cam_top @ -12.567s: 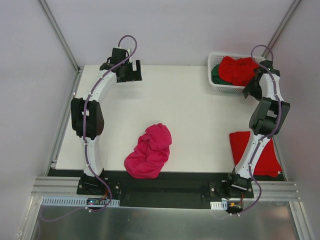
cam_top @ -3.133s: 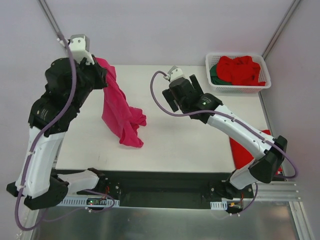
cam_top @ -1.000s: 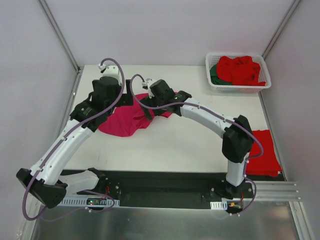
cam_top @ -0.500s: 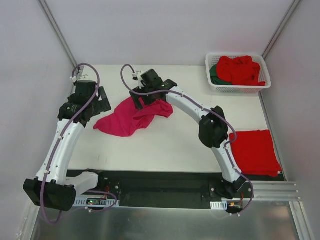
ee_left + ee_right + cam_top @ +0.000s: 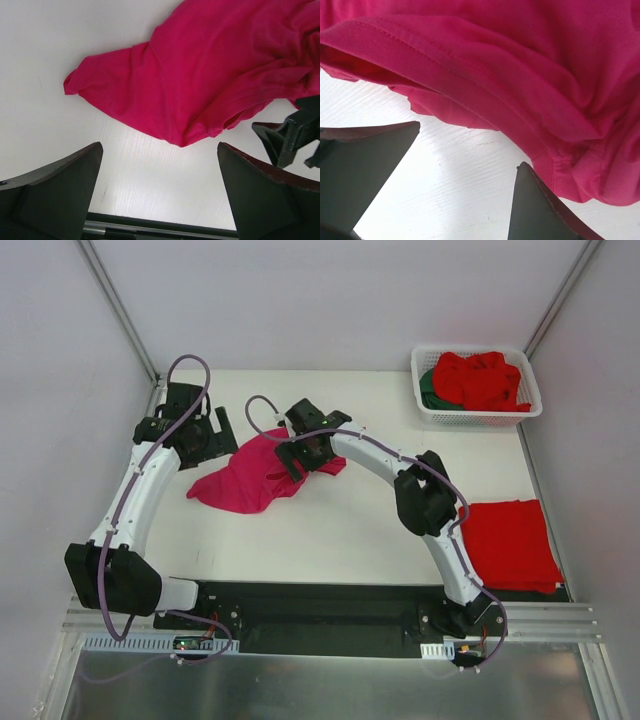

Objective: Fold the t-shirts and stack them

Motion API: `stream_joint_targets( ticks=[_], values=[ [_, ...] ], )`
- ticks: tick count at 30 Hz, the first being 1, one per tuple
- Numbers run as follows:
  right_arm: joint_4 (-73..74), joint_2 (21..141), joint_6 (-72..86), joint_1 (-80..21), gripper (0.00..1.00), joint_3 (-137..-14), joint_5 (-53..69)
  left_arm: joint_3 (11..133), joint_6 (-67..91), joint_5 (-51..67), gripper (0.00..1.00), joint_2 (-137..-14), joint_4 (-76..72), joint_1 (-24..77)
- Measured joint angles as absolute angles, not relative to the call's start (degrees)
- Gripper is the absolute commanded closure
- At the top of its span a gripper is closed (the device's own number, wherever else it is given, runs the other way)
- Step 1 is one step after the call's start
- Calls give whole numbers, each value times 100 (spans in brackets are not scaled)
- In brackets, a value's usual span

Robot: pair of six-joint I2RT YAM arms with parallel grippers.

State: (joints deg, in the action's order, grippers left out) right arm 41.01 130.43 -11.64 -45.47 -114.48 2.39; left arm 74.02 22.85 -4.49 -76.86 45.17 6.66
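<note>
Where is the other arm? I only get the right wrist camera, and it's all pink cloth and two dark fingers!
Observer: The left gripper hangs just left of the pink t-shirt, open and holding nothing.
Operator: Is pink the only shirt?
Observer: No. A folded red t-shirt lies flat by the right edge of the table.
Operator: Any more?
Observer: A white basket in the far right corner holds red cloth, with dark green cloth at its left side.
</note>
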Motion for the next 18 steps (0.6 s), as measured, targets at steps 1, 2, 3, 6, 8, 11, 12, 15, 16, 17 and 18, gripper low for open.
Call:
stream_joint_targets(
  ticks=[1,2,3,6,8,11,12,15,16,17,18],
  values=[
    [4086,13043,-1170,-4547,11,-11448,220,7485,2300,-423,1,-7686,4519,666],
    [4053,13043,-1188,-4547,11,-11448,204,7564,2305,-381,1,-7682,4517,666],
    [4016,13043,-1208,-4547,12,-11448,189,7625,2314,-349,1,-7682,4499,666],
    [3927,13043,-1297,-4547,12,-11443,19,7669,2318,-298,1,-7682,4466,666],
    [3920,13043,-1389,-4552,12,-11443,-172,7669,2318,-266,1,-7682,4484,666],
    [3920,13058,-1505,-4552,17,-11443,-375,7664,2318,-187,1,-7679,4482,670],
    [3918,13069,-1527,-4552,23,-11443,-403,7655,2318,-183,1,-7679,4480,670],
    [3916,13157,-1570,-4552,43,-11448,-408,7599,2318,-154,1,-7675,4477,670],
    [3913,13187,-1577,-4552,47,-11448,-405,7588,2318,-150,1,-7673,4488,670],
    [3907,13231,-1564,-4552,47,-11443,-397,7568,2318,-150,1,-7671,4477,672],
    [3874,13255,-1559,-4554,48,-11421,-392,7546,2318,-150,1,-7669,4475,676]
  ],
)
